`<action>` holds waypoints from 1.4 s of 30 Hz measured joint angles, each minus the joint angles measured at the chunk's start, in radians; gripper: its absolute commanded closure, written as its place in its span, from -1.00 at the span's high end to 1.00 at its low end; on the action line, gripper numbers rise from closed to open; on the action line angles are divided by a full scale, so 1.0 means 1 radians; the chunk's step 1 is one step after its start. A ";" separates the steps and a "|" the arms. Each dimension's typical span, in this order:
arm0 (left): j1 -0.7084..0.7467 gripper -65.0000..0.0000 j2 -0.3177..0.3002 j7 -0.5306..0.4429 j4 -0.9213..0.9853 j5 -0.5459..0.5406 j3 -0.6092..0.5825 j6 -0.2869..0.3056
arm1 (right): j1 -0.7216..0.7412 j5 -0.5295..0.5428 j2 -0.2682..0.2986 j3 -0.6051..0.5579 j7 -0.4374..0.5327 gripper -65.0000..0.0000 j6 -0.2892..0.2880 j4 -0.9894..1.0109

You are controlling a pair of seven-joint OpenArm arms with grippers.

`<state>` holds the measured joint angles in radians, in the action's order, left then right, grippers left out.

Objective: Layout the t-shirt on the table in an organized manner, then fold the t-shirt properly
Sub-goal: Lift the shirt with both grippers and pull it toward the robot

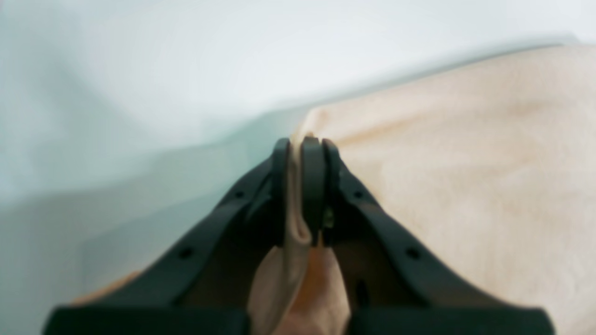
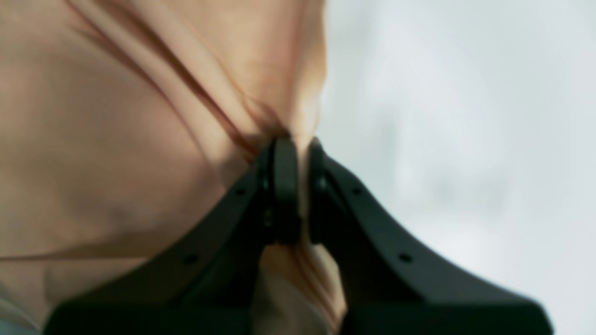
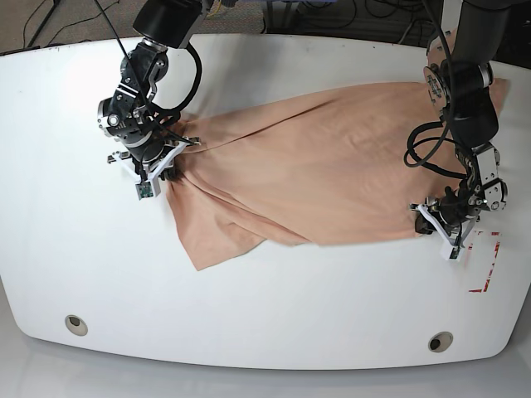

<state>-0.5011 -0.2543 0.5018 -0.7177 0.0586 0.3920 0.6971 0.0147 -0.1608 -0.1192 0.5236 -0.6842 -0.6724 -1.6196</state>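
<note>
Bright, even overhead light; both wrist views blurred, base view sharp.

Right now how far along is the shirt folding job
Early stage. Done: both end effectors have gripped cloth, the left end effector shut on an edge of the t-shirt, the right end effector shut on the bunched opposite end. In hand: spreading it over the table; it lies twisted and creased. Left: flattening it, then every fold.
</note>
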 measured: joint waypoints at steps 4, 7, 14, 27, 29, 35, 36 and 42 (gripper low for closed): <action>0.018 -1.00 0.005 0.053 -0.086 0.020 0.003 0.002 | -0.001 -0.010 0.003 -0.035 -0.001 -1.00 0.007 -0.033; 0.041 -1.00 0.006 0.090 -0.187 0.014 0.018 0.007 | -0.005 -0.009 0.002 -0.048 -0.001 -1.00 -0.003 -0.070; 0.067 -1.00 -0.001 0.256 -0.438 0.016 0.053 0.007 | 0.000 -0.008 0.003 -0.050 0.001 -1.00 -0.005 -0.167; 0.058 -1.00 0.008 0.415 -0.748 0.000 0.053 0.012 | 0.074 -0.007 0.029 -0.078 0.000 -1.00 -0.006 -0.187; 0.054 -1.00 0.012 0.426 -0.797 0.001 0.053 0.013 | 0.092 -0.007 0.034 -0.079 0.000 -1.00 -0.007 -0.187; 0.019 -1.00 0.033 0.458 -0.926 -0.007 0.052 0.011 | 0.145 0.003 0.056 -0.080 0.000 -1.00 -0.009 -0.186; 0.010 -1.00 0.034 0.467 -0.943 -0.009 0.052 0.012 | 0.154 0.003 0.061 -0.080 0.000 -1.00 -0.009 -0.186; -0.060 -1.00 0.041 0.566 -0.979 -0.015 0.051 0.015 | 0.222 0.008 0.093 -0.080 -0.015 -1.00 -0.013 -0.185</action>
<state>-0.5610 -0.2131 1.0679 -1.6966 0.0433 0.4435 0.7120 0.2371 -0.1528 -0.0265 0.4431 -0.6991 -0.6853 -1.8046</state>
